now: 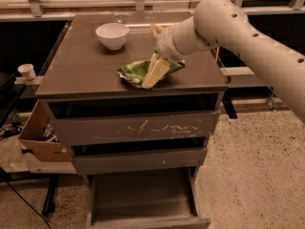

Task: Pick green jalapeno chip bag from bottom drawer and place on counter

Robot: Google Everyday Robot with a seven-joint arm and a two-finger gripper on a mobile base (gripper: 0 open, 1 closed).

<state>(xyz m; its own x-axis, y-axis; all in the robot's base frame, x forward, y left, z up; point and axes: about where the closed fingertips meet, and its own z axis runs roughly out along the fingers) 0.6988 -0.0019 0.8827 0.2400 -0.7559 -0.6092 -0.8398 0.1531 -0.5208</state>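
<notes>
The green jalapeno chip bag [133, 71] lies crumpled on the counter [81, 68], right of its middle. My gripper [156, 51] is directly over the bag's right part with its fingers spread wide: one pale finger [155, 73] rests across the bag and the other [157, 30] points up and away. The gripper is open and grips nothing. The bottom drawer [143, 202] is pulled out at the foot of the cabinet and looks empty. The arm reaches in from the upper right.
A white bowl [112, 35] stands at the counter's back left. The scratched upper drawer front [133, 128] and the middle drawer [140, 159] are slightly ajar. A cardboard box [40, 135] and a paper cup [27, 71] are to the cabinet's left.
</notes>
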